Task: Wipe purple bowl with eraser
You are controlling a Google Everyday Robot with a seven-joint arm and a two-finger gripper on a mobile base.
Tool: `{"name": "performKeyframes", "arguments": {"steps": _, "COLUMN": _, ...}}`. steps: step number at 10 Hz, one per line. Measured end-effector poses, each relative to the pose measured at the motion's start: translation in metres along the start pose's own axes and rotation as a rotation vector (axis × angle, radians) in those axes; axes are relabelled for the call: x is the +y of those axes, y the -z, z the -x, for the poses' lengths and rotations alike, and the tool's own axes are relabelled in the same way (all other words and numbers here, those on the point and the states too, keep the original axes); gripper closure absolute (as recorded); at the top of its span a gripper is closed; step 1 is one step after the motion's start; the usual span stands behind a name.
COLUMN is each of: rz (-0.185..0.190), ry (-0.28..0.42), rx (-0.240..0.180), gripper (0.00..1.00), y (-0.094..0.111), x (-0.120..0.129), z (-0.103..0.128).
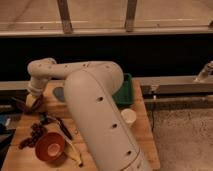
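The purple bowl (19,103) sits at the far left edge of the wooden table (137,135), partly hidden by my arm. My gripper (33,101) hangs from the white wrist right at the bowl's right rim, low over it. What it holds is hidden. A black narrow block (64,128) lies on the table right of the grapes; I cannot tell whether it is the eraser. The big white arm (95,115) covers the middle of the table.
An orange-red bowl (50,146) stands at the front left with dark grapes (35,131) behind it. A yellowish long item (75,153) lies beside the bowl. A grey-blue rounded object (59,92) is just right of the gripper; a green tray (125,92) and a white cup (128,116) are on the right.
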Motion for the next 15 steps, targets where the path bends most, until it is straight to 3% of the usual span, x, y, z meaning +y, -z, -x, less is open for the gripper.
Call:
{"name": "performKeyframes", "arguments": {"steps": 3, "rz": -0.011, "ry": 0.033, "rx": 0.003, "gripper": 1.0, "y": -0.013, "x": -0.003, "z": 0.015}}
{"name": "performKeyframes", "arguments": {"steps": 4, "rz": -0.028, "ry": 0.031, "rx": -0.008, "gripper": 1.0, "y": -0.014, "x": -0.005, "z": 0.016}}
{"name": "performKeyframes", "arguments": {"steps": 9, "rz": -0.039, "ry": 0.017, "rx": -0.013, "gripper": 1.0, "y": -0.013, "x": -0.007, "z": 0.013}}
{"name": "performKeyframes", "arguments": {"steps": 13, "rz": -0.092, "ry": -0.075, "rx": -0.06, "gripper": 1.0, "y": -0.018, "x": -0.053, "z": -0.011}}
{"name": "performKeyframes", "arguments": {"steps": 15, "rz": -0.11, "ry": -0.099, "rx": -0.064, "gripper": 1.0, "y": -0.021, "x": -0.068, "z": -0.019}}
